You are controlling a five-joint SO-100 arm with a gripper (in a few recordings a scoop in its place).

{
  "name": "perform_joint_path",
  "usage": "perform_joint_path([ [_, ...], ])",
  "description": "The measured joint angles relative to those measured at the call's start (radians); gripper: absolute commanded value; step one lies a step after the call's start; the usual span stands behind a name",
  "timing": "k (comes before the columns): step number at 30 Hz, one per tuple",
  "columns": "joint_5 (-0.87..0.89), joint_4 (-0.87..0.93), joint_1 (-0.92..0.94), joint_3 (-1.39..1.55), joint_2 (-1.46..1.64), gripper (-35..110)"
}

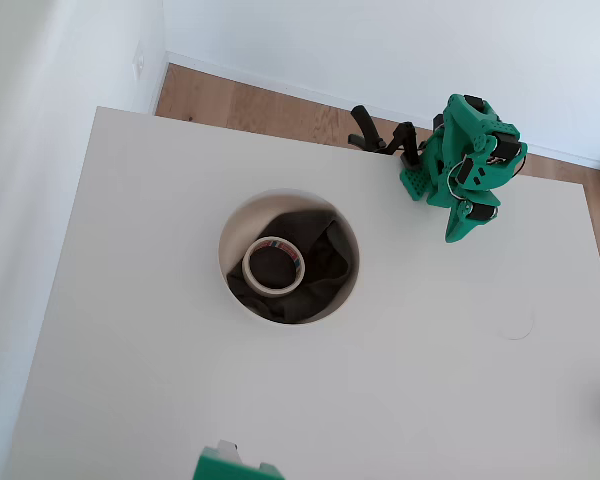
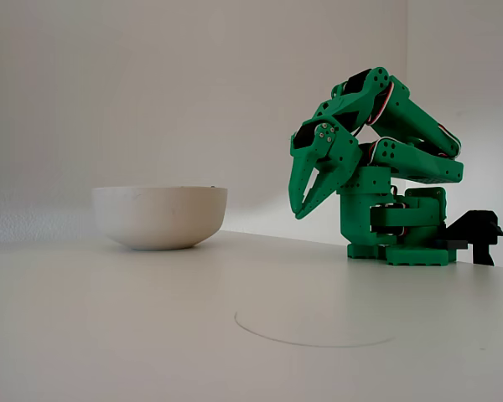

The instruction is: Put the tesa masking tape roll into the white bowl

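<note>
The tesa masking tape roll (image 1: pixel 274 265) lies flat inside the white bowl (image 1: pixel 242 215), on the dark grey cloth (image 1: pixel 315 270), toward the bowl's left side in the overhead view. The green gripper (image 2: pixel 298 209) hangs empty well apart from the bowl, folded near the arm's base (image 2: pixel 407 249), its fingers nearly closed.

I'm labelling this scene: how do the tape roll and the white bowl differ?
The tape roll is a small cream ring with a red and blue label in its core; the white bowl is much larger and plain. The roll lies inside on dark cloth, while the bowl stands on the table. Both are round.
</note>
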Motion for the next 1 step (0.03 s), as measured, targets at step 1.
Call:
perform_joint_path([
  [1,0.0,0.0,0.0,0.0,0.0,-8],
])
